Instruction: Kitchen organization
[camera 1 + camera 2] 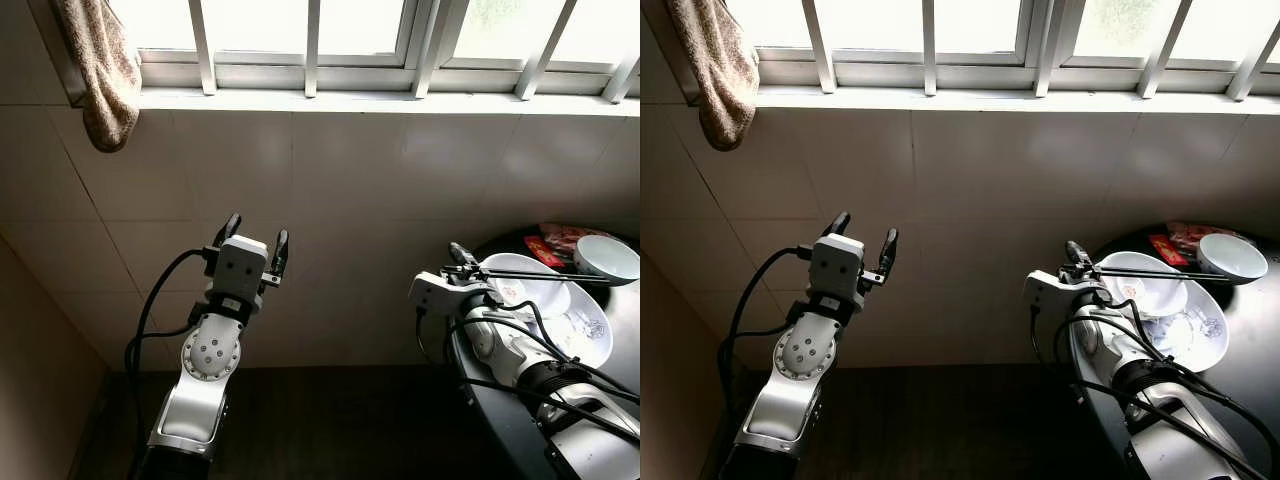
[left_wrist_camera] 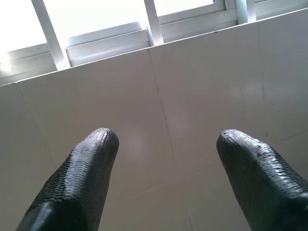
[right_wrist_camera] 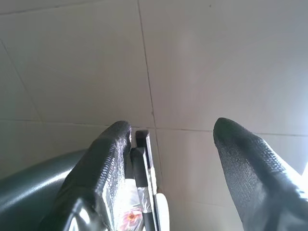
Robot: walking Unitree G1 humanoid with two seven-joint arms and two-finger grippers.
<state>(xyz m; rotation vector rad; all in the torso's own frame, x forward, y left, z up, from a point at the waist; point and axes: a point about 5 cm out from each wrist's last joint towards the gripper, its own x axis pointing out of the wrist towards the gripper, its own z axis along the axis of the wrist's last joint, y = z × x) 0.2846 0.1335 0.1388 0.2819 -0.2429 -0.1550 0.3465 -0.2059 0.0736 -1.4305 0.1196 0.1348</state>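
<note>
The left arm rises bent at the elbow, its left gripper [image 1: 254, 246] pointing up at the tiled wall [image 1: 350, 180] below the window [image 1: 310, 40], fingers [image 2: 82, 178] spread and empty. The right arm reaches over the dark table [image 1: 625, 330] edge, its right gripper [image 1: 462, 262] near the wall, fingers parted, chopsticks [image 1: 540, 274] lying against one finger [image 3: 103, 178]. The chopsticks cross stacked plates [image 1: 560, 320] toward a bowl [image 1: 606, 258] on the table.
</note>
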